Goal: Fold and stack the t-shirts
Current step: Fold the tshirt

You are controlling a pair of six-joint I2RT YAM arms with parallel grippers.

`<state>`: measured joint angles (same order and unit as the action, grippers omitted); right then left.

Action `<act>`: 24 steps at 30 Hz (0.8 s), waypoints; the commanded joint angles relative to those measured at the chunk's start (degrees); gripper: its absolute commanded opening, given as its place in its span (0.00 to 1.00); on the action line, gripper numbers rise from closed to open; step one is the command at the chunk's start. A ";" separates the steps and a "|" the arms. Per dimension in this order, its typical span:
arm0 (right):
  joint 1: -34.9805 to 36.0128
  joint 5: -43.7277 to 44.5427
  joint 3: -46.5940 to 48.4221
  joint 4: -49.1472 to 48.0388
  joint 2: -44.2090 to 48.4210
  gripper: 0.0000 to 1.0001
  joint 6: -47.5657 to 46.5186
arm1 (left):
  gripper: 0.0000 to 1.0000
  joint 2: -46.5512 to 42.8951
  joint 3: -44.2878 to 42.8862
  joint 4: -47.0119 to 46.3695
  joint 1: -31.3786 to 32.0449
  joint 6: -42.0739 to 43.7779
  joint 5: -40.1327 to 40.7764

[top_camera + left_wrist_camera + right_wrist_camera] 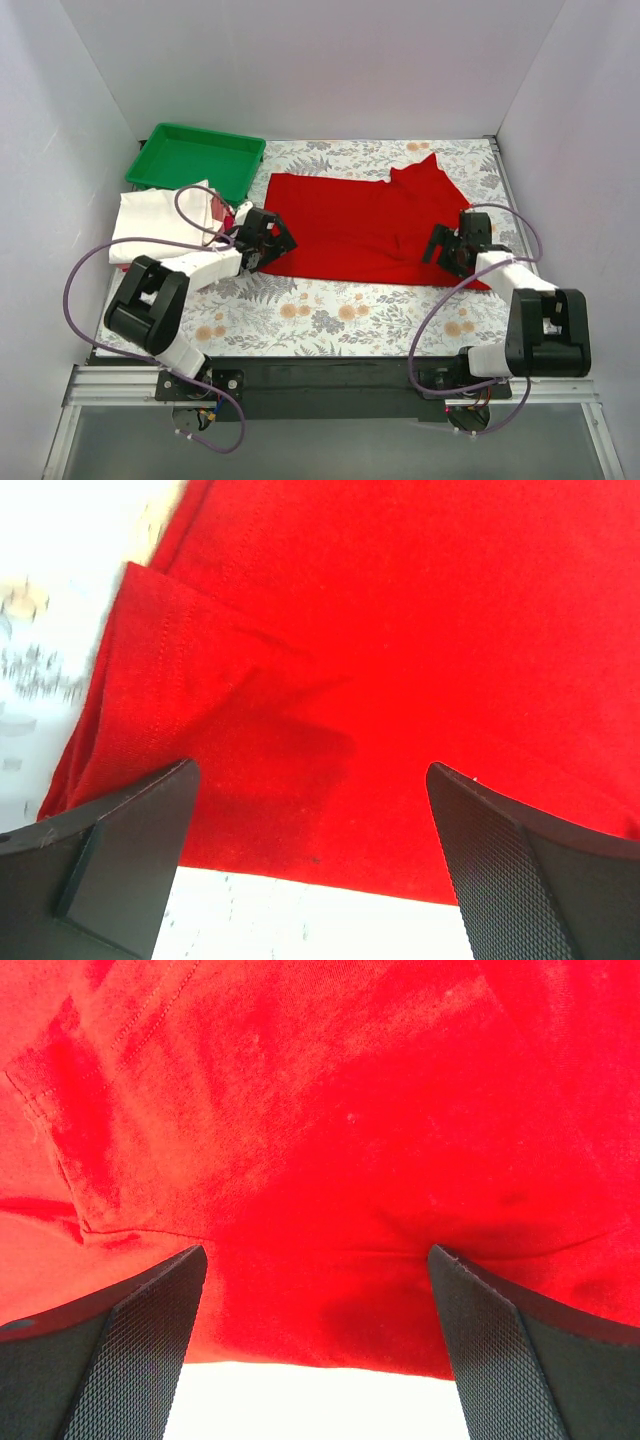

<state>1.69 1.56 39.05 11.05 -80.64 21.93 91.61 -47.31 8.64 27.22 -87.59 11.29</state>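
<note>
– Fingers (120, 860) of the left gripper (310, 780) are spread wide over the near hem of the red t-shirt (400, 630), nothing pinched yet. Right gripper (315, 1260) looks the same, open right above the hem. How would you do this fold?

– From above, the shirt lies flat on the floral table cover (320, 310), middle to right side, with one gripper at each near corner. I'd go low enough to catch the hem, close on cloth only and not the cover, then lift both ends together and carry them to the far edge at the same pace so it doesn't skew. The cream-white t-shirt (160, 215) sits folded on the left, just beside the green tray (150, 165). My guess is the stack goes there.
</note>
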 commanded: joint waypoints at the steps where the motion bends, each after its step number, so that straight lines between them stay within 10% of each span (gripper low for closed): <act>1: -1.08 3.45 -6.61 12.06 3.64 0.98 2.93 | 0.98 -5.28 5.37 3.57 0.46 -1.96 -1.10; 16: -1.17 1.09 -14.35 20.06 24.82 0.98 8.74 | 0.98 -27.97 21.73 14.55 6.96 -13.92 -2.42; 24: -1.17 0.37 -9.71 21.82 31.59 0.98 6.64 | 0.98 -34.66 14.72 21.32 7.32 -11.65 1.80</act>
<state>0.75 1.45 25.04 29.95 -50.61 29.69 59.00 -27.64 25.74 34.26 -100.79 10.07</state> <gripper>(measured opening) 0.983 0.982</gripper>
